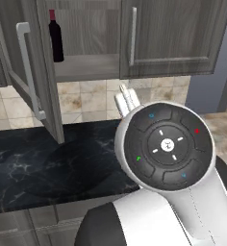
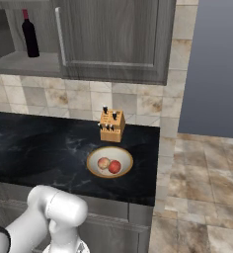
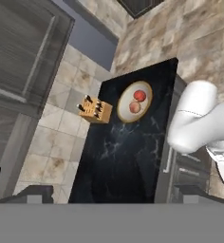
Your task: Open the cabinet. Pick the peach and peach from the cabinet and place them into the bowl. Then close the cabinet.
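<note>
So, one cabinet (image 1: 173, 38) with two doors: the left door (image 1: 33, 72) hangs swung open and the right door (image 1: 182, 33) is shut. In my hand view the shut door sits off to the upper left of my pincer (image 3: 114, 195).

One black marble counter (image 2: 39, 148) runs straight out ahead of my fingertips. On it is one bowl (image 2: 95, 168), well ahead of the pincer and well apart from it. One knife block (image 2: 112, 126) stands just beside the bowl, on its wall side. One dark wine bottle (image 2: 29, 34) stands upright on the open cabinet shelf.

Two peaches are in the bowl, touching: one red peach (image 2: 115, 167) and one paler peach (image 2: 104, 162).

My pincer is spread wide, with nothing between the tips.
</note>
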### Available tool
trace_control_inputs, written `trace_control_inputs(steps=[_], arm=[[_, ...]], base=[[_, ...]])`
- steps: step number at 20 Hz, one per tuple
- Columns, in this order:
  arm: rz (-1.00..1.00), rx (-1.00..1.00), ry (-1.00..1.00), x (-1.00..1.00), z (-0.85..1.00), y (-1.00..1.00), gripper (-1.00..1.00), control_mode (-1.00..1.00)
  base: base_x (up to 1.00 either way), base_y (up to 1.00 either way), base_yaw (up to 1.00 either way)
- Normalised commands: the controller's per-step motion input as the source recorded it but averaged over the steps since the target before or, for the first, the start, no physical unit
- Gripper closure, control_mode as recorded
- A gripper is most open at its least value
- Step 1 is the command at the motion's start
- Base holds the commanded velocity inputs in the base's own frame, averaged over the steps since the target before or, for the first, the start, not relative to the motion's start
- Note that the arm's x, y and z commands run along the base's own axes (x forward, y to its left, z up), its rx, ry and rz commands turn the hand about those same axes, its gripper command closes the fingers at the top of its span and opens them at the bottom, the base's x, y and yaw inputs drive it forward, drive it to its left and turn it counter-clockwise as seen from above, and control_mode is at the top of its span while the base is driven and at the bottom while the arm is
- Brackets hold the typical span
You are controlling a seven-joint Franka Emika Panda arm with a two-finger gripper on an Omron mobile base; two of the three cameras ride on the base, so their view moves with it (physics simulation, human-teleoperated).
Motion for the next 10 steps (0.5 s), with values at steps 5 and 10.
trace_control_inputs(steps=[5, 10], arm=[[0.17, -0.27, -0.25, 0.06, -0.26, 0.48, -1.00, -1.00], [0.16, -0.29, -0.29, 0.00, -0.10, 0.50, -1.00, -1.00]], base=[[0.00, 0.00, 0.00], [0.00, 0.00, 0.00]])
